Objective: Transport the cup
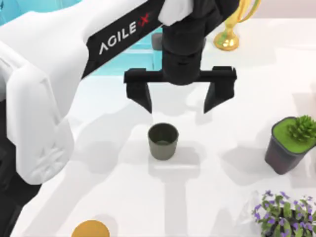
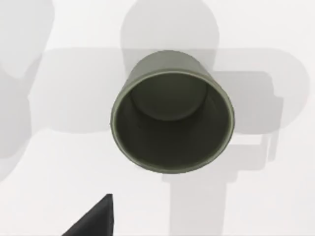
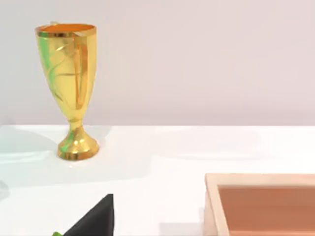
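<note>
From above, my left gripper point(image 1: 178, 103) hangs over the middle of the white table point(image 1: 222, 197), its two black fingers point(image 1: 144, 97) spread wide apart and holding nothing. The cup point(image 1: 163, 141) stands upright on the table just below the fingertips in this view, roughly centred between them and not touched by either. Off to the right sits a dark pot point(image 1: 284, 153) with a green succulent point(image 1: 302, 128) in it, a purple-flowered plant point(image 1: 281, 212) near the bottom right corner, a gold trophy point(image 1: 232, 29) at the top, and an orange disc point(image 1: 90, 230) at the bottom edge. My left wrist camera looks straight down into the cup point(image 2: 172, 118): its dark inside holds nothing, and one black fingertip point(image 2: 96, 219) shows apart from its rim. My right wrist camera sees the trophy point(image 3: 71, 91) standing upright on the table, a shallow wooden tray point(image 3: 261, 204) with nothing visible in it, and one black fingertip point(image 3: 96, 219); whether the right gripper is open I cannot tell.
</note>
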